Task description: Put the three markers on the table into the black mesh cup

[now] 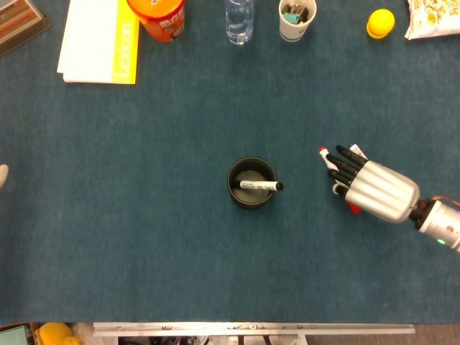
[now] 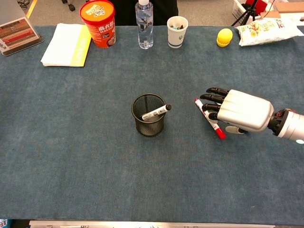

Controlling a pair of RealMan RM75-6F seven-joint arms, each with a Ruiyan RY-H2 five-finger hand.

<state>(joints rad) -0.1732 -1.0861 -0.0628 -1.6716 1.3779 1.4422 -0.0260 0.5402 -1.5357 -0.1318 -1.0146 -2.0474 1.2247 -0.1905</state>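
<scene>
The black mesh cup (image 1: 251,184) (image 2: 148,115) stands mid-table with a black-capped marker (image 1: 260,185) (image 2: 156,112) leaning in it. To its right lies the red marker (image 1: 323,154) (image 2: 218,131). My right hand (image 1: 374,188) (image 2: 240,110) is down at table level, palm down over it, fingers spread and extended, holding nothing. The hand covers most of the blue marker (image 1: 357,151); only its white end shows in the head view, and the chest view hides it. A pale tip of my left hand (image 1: 2,175) shows at the left edge.
Along the far edge stand an orange tub (image 2: 97,21), a water bottle (image 2: 145,23), a paper cup (image 2: 177,31), a yellow ball (image 2: 224,37) and a snack bag (image 2: 266,31). A white and yellow pad (image 2: 66,45) lies far left.
</scene>
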